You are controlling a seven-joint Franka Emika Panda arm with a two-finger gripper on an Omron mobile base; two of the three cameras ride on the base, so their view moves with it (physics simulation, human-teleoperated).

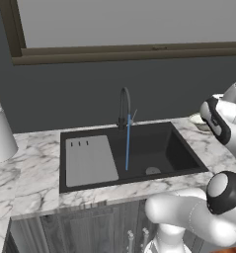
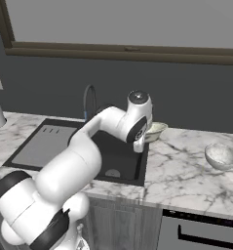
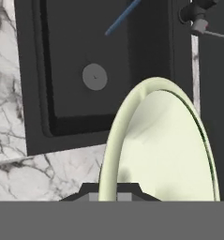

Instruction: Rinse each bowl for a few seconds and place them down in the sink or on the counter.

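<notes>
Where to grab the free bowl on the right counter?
Pinch the rim of the bowl from straight above, one finger inside, one outside. It sits upright and open on the counter, nothing beside it; the rounded wall gives no side grip.

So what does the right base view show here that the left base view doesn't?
Right base view alone: a second bowl standing free on the counter, and the pincer shut on the bowl at the sink's edge. Left base view alone: the running stream of water. Both show the sink, its faucet and the marble counter.
</notes>
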